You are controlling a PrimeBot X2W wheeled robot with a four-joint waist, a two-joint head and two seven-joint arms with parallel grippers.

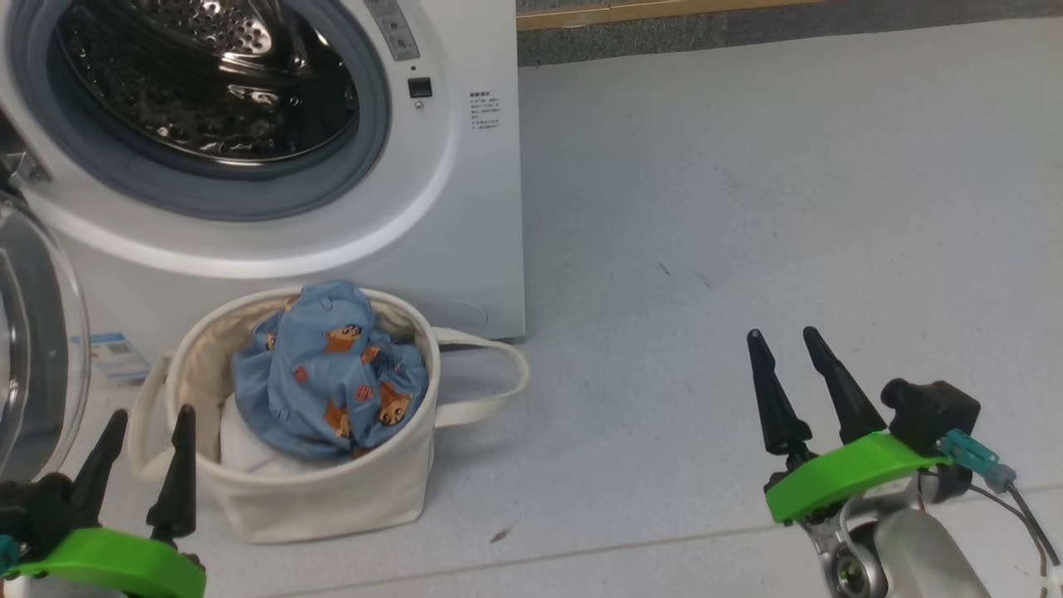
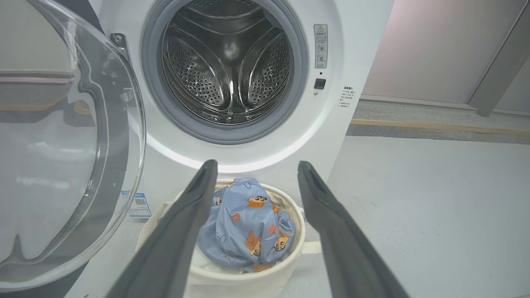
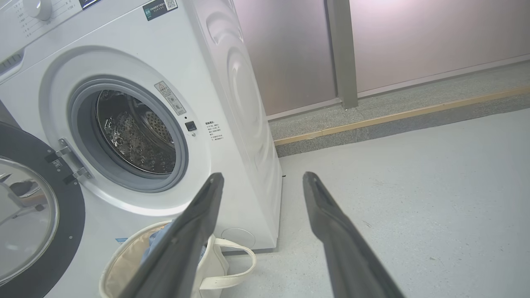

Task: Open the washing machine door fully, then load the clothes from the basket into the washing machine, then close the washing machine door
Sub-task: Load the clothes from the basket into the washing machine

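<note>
Casing of the washing machine [image 1: 465, 208]: white; door ring grey; drum [image 2: 227, 70] silver, dotted with perforations. The washing machine door [image 3: 70, 240]: glossy black rim, clear glass centre. The basket [image 1: 332, 498]: cream-white canvas, handles alike. The clothes [image 1: 332, 374]: light blue, printed with brown and orange cartoon figures, over a white cloth [image 1: 249, 453]. The floor [image 1: 747, 208]: pale grey, faintly speckled.

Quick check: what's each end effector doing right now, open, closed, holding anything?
Left end effector: open, holding nothing.
Right end effector: open, holding nothing.
</note>
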